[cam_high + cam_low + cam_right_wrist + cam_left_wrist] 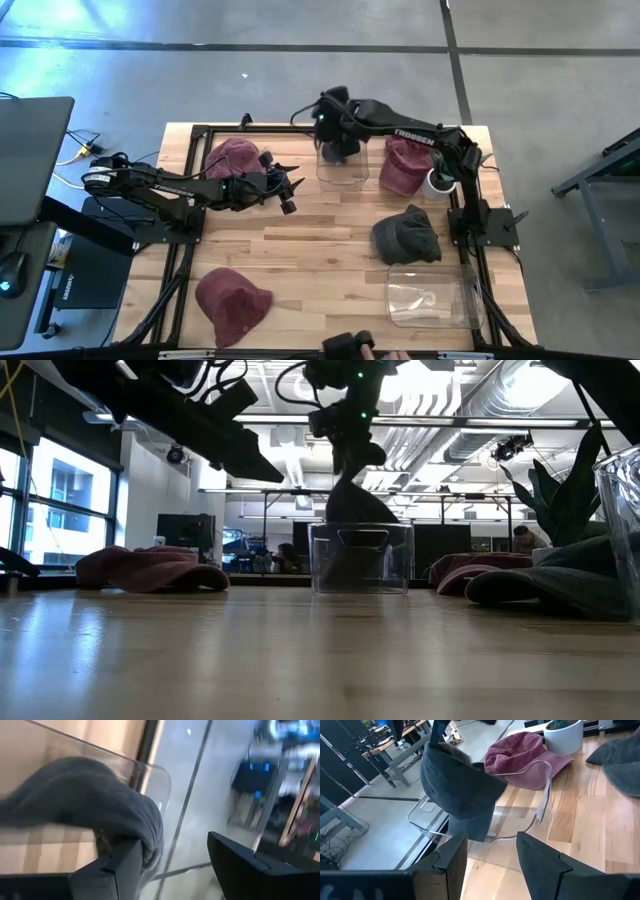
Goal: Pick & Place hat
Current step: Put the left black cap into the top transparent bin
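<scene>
**Hanging grey hat over the far clear bin**

Reaching across the far edge of the table point(330, 225), the right gripper point(338, 140) sits directly above a clear plastic bin point(342, 165). A dark grey hat point(457, 782) droops below it, its lower part inside the bin walls. In the right wrist view the fingers point(122, 865) stand spread apart, with the hat's cloth point(90, 795) lying against the inner side of one finger; whether it is still caught there, cannot tell.

Left gripper point(288, 190) hovers over the middle-left of the table, near the bin, fingers point(452, 855) parted with nothing between them.

Legible writing: white "TROSSEN" lettering on the right arm point(413, 133). A similar white label on the left arm point(170, 183) is too small to read.

Other items on the table:
- maroon hat point(235, 160) at far left, just behind the left gripper
- maroon hat point(405, 165) just right of the bin, beside a white pot point(440, 182) with a plant
- dark grey hat point(407, 237) at centre-right
- second clear bin point(430, 295) near the front right
- maroon hat point(232, 303) at front left
</scene>
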`<state>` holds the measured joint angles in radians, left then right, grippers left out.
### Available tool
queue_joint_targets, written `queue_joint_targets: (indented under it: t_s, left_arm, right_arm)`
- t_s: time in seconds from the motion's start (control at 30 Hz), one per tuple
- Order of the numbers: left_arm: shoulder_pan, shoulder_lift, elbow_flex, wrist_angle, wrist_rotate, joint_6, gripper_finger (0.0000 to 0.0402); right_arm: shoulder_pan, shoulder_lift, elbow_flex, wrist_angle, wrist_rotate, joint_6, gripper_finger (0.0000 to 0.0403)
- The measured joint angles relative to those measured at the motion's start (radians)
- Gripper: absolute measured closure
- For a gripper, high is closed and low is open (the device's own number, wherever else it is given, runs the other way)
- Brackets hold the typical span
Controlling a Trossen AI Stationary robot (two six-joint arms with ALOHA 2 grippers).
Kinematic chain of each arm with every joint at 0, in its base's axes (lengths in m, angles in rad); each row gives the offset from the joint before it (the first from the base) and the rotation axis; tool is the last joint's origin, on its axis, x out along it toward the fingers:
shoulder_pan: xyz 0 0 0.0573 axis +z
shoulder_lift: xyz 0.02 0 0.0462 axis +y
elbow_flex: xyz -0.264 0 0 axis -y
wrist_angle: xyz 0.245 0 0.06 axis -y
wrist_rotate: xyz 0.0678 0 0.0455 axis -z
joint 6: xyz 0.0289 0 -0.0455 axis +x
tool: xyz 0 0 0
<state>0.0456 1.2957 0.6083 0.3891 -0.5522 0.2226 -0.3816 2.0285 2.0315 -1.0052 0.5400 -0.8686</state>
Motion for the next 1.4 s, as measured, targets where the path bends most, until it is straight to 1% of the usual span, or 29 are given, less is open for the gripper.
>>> queue_joint_targets:
  t_s: [0.13, 0.2, 0.33, 0.5, 0.53, 0.6, 0.63, 0.67, 0.83, 0.9, 0.97, 1.03, 1.07, 1.1, 1.17, 1.23, 1.3, 1.4]
  left_arm:
    - [0.0, 0.0, 0.0, -0.002, 0.0, 0.0, 0.0238]
    - [0.0, 0.0, 0.0, -0.009, 0.001, 0.0, 0.0238]
    - [0.0, 0.0, 0.0, -0.026, 0.001, 0.0, 0.0238]
    - [0.0, 0.0, 0.0, -0.027, 0.002, 0.014, 0.0238]
    - [0.0, 0.0, 0.0, -0.026, 0.002, 0.014, 0.0238]
    - [0.0, 0.0, 0.0, -0.027, 0.002, 0.014, 0.0238]
    - [0.0, 0.0, 0.0, -0.027, 0.004, 0.014, 0.0238]
    - [0.0, 0.0, 0.0, -0.027, 0.004, 0.014, 0.0238]
    - [0.0, -0.002, 0.002, -0.034, 0.004, 0.009, 0.0238]
    - [0.0, -0.014, 0.028, -0.104, 0.004, -0.015, 0.0238]
    - [0.0, -0.027, 0.083, -0.216, 0.011, -0.068, 0.0239]
    - [0.0, -0.037, 0.137, -0.341, 0.03, -0.122, 0.0239]
    - [0.0, -0.037, 0.166, -0.398, 0.047, -0.145, 0.0239]
    - [0.0, -0.037, 0.189, -0.444, 0.054, -0.165, 0.0239]
    - [0.0, -0.037, 0.226, -0.512, 0.064, -0.193, 0.0239]
    - [-0.001, -0.037, 0.239, -0.522, 0.064, -0.211, 0.0239]
    - [0.0, -0.037, 0.239, -0.52, 0.064, -0.216, 0.0239]
    - [0.0, -0.037, 0.239, -0.528, 0.053, -0.23, 0.0239]
  right_arm:
    - [-0.008, 0.0, 0.0, -0.011, -0.071, -0.19, 0.0198]
    - [-0.016, 0.001, 0.0, -0.019, -0.104, -0.216, 0.0208]
    - [-0.035, 0.002, 0.0, -0.018, -0.124, -0.152, 0.0245]
    - [-0.078, 0.002, -0.014, -0.055, -0.174, -0.078, 0.0325]
    - [-0.083, 0.002, -0.021, -0.055, -0.175, -0.056, 0.0343]
    - [-0.089, 0.004, -0.025, -0.066, -0.143, 0.014, 0.0378]
    - [-0.088, 0.005, -0.025, -0.067, -0.126, 0.048, 0.0388]
    - [-0.083, 0.003, -0.025, -0.074, -0.114, 0.081, 0.0391]
    - [-0.044, -0.038, -0.025, -0.13, -0.1, 0.262, 0.0377]
    - [-0.027, -0.06, -0.023, -0.145, -0.076, 0.312, 0.0386]
    - [-0.018, -0.068, 0.006, -0.176, -0.028, 0.376, 0.0395]
    - [-0.022, -0.066, 0.041, -0.211, -0.002, 0.462, 0.0394]
    - [-0.033, -0.064, 0.059, -0.223, -0.009, 0.517, 0.0391]
    - [-0.046, -0.061, 0.079, -0.236, -0.04, 0.576, 0.0388]
    - [-0.079, -0.05, 0.119, -0.291, -0.142, 0.725, 0.0387]
    - [-0.118, -0.037, 0.145, -0.316, -0.219, 0.889, 0.0391]
    - [-0.16, -0.029, 0.152, -0.291, -0.269, 0.945, 0.0395]
    - [-0.221, -0.013, 0.152, -0.278, -0.309, 0.948, 0.0397]
